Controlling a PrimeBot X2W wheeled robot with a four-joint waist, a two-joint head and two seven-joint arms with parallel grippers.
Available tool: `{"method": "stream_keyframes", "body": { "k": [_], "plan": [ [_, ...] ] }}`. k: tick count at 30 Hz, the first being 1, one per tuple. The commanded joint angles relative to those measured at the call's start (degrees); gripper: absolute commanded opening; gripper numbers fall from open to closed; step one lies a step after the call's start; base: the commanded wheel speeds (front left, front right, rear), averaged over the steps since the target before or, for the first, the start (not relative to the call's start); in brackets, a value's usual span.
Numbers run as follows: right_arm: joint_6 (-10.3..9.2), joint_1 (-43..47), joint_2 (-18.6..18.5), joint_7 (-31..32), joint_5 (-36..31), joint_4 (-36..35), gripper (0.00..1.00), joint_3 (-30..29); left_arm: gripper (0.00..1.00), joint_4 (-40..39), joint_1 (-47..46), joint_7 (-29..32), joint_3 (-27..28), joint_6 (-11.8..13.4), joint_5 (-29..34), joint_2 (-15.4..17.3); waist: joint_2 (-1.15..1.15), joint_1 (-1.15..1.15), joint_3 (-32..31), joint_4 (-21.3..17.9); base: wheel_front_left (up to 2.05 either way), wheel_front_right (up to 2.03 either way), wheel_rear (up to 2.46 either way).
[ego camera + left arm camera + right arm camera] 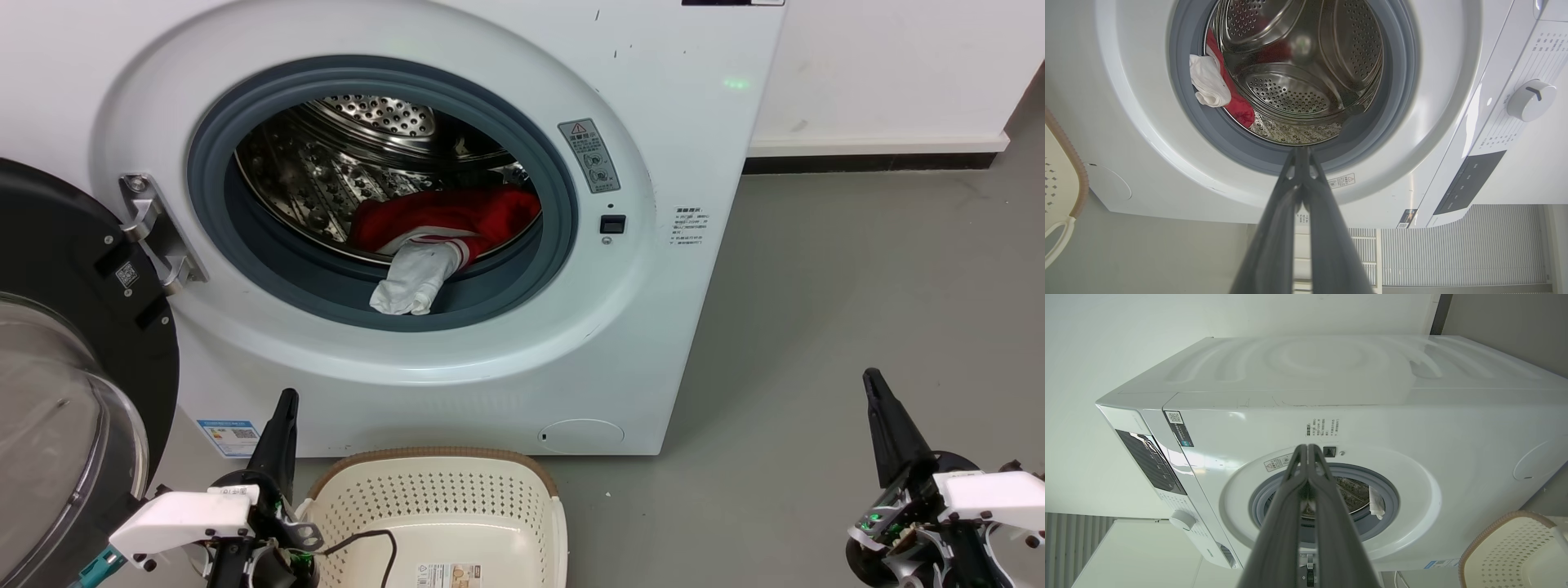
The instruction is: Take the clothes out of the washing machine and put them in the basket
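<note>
the washer (490,367) has its door (65,245) open at left. red and white clothes (445,224) lie in the drum (343,163), a white end draped over the grey seal (506,286). the basket (441,490) sits on the floor (816,327) just before the washer. left claw (286,402) and right claw (875,385) are both pressed together, empty. the red-triangle warning sticker (589,155) and blue label (230,437) carry print too small to read.

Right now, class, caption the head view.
Red-and-white clothes spill from the open washing machine, the basket waiting in front.

Red clothes (445,220) in open washing machine (637,343) behind basket (433,498).
</note>
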Motion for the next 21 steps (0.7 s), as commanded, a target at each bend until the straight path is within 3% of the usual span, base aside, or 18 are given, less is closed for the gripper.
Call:
{"method": "stream_keyframes", "body": {
  "k": [1,21],
  "plan": [
    [-0.02,-0.7,0.1,0.0,-0.3,0.1,0.00,0.0,0.00,0.0,-0.4,0.1,0.1,-0.1,0.0,0.2,0.00,0.00,0.0,0.0,0.00,0.00,0.00],
    [-0.02,-0.7,0.1,0.0,-0.3,0.1,0.00,0.0,0.00,0.0,-0.4,0.1,0.1,-0.2,0.0,0.2,0.00,0.00,0.0,0.0,0.00,0.00,0.00]
  ]
}}
